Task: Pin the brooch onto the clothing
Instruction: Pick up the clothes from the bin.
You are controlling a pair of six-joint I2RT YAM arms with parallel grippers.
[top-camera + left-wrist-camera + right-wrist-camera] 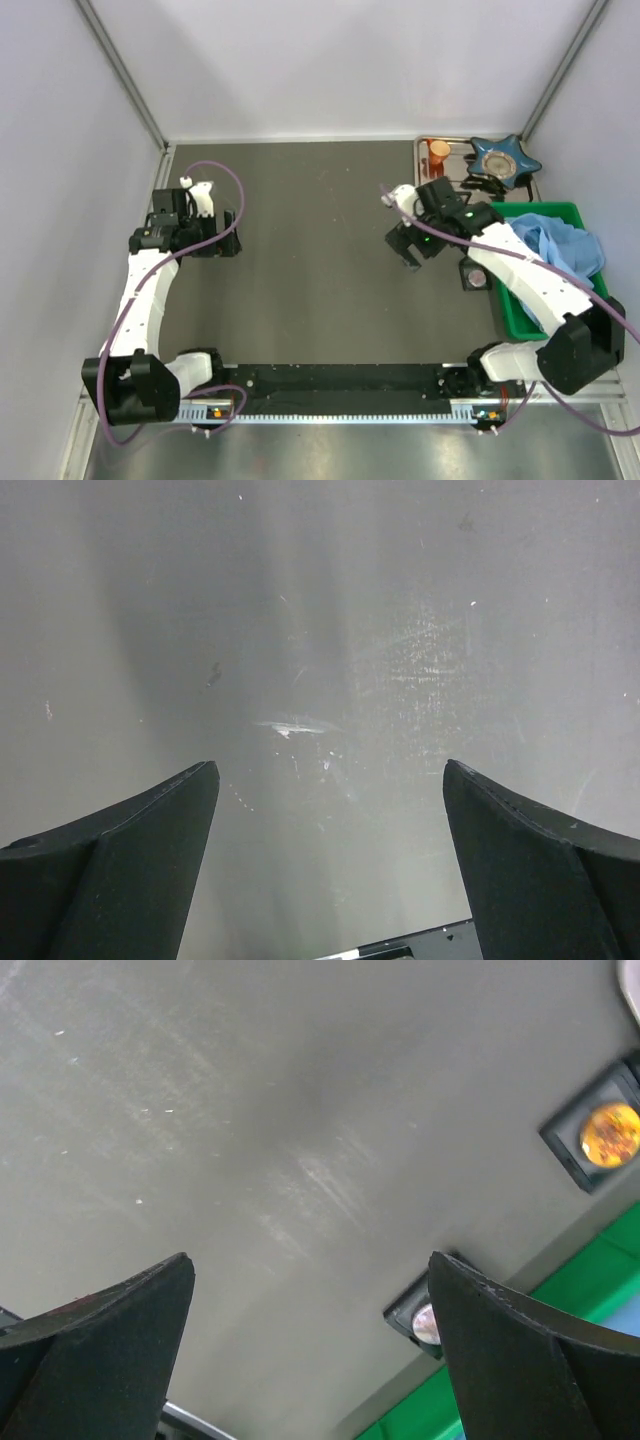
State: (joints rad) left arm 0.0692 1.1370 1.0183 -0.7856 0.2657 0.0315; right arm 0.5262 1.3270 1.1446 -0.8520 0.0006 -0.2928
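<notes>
Nearest us in the overhead view, the black base rail (340,380) carries both arms along the near edge of the dark grey table (320,300), whose matte surface is scuffed with pale scratches. Farther in, the left gripper (215,245) hangs over the table's left side, its 2 black wedge-shaped fingers (130,880) spread apart with nothing between them. On the right, the right gripper (408,248) is likewise spread wide and holds nothing.

Past its fingers (530,1360) we see 2 small square black boxes on the table. The nearer box (400,1312) holds a pale round piece, and the farther box (558,1145) holds a shiny amber one. We cannot tell which of them is the brooch.

Beside them stands a green plastic bin (540,208), and the light blue shirt (565,245) lies crumpled inside it, partly behind the right arm. Farthest back, a metal tray (422,150) holds a blue star-shaped dish (505,158) and a small orange-topped item (438,153).
</notes>
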